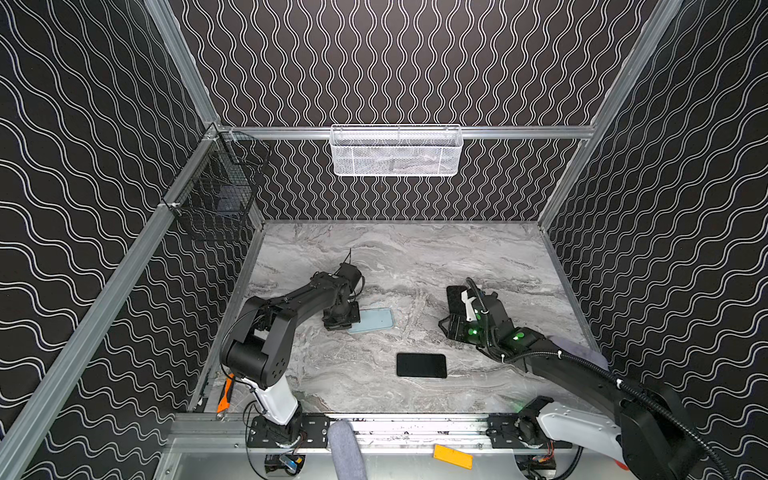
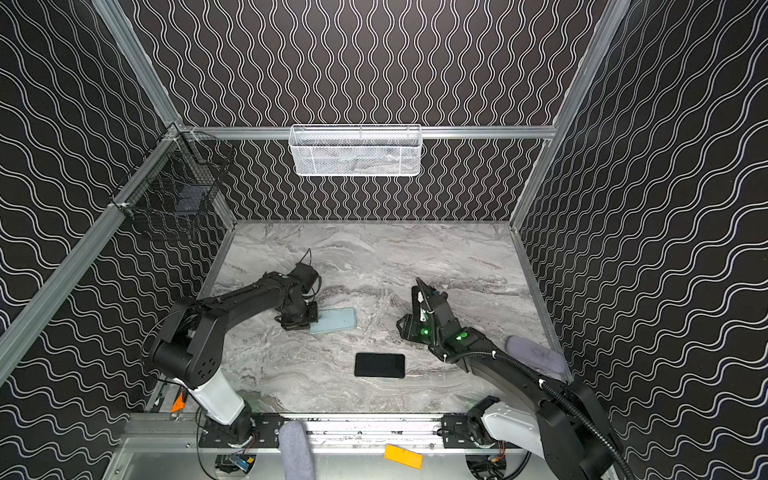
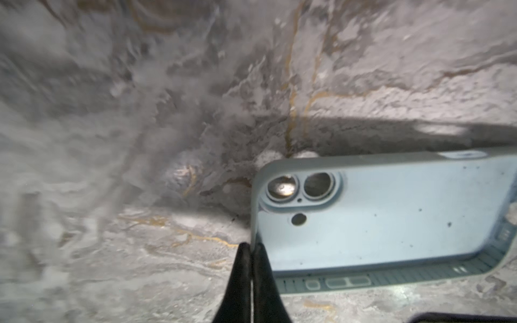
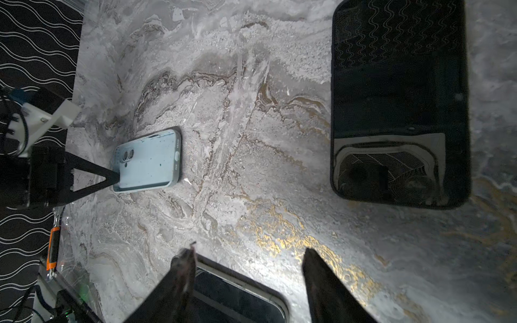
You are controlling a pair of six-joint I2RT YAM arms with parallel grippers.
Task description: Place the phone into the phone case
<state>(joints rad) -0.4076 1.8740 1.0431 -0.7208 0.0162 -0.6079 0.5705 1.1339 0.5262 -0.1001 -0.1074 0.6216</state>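
The light blue phone case [image 1: 374, 320] [image 3: 386, 218] lies open side up on the marble table [image 1: 415, 257]. My left gripper [image 1: 348, 322] [image 3: 251, 246] is shut on its short end wall beside the camera cut-outs. The phone [image 1: 421, 365], black and screen up, lies flat near the front centre. My right gripper [image 1: 448, 328] [image 4: 249, 250] hovers open just behind the phone's right end with nothing between its fingers. One corner of the phone [image 4: 237, 293] shows under it. A second black phone [image 1: 455, 299] [image 4: 400, 103] lies just past the right gripper.
A white mesh basket [image 1: 395, 151] hangs on the back rail and a black wire basket [image 1: 216, 199] on the left wall. A grey cloth [image 1: 577, 349] lies at the table's right edge. An orange tool [image 1: 225, 395] sits at the front left corner.
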